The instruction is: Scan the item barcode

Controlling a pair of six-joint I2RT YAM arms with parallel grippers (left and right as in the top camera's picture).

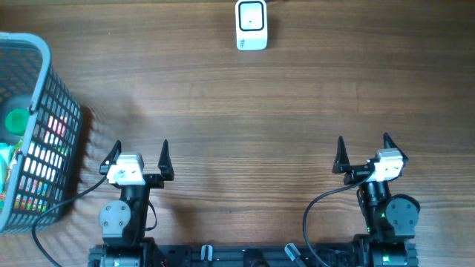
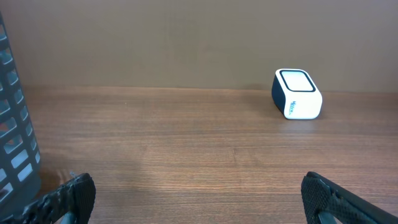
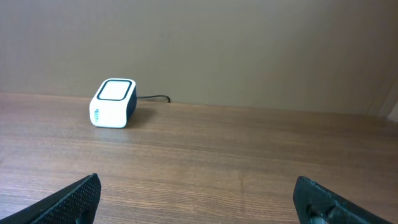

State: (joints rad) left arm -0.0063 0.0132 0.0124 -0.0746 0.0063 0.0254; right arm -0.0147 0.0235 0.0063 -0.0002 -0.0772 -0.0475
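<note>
A white barcode scanner with a dark top window (image 1: 251, 24) stands at the far middle of the table, also seen ahead of both wrists (image 2: 296, 94) (image 3: 113, 102). A grey mesh basket (image 1: 44, 67) at the left edge holds colourful packaged items (image 1: 15, 122); which one bears the barcode I cannot tell. My left gripper (image 1: 138, 153) (image 2: 199, 193) rests open near the front edge, just right of the basket. My right gripper (image 1: 364, 148) (image 3: 198, 196) is open at the front right. Nothing lies between either pair of fingers.
The basket wall (image 2: 12, 130) fills the left edge of the left wrist view. A thin black cable (image 3: 152, 98) runs from behind the scanner. Bare wooden tabletop (image 1: 252, 133) lies between the arms and the scanner.
</note>
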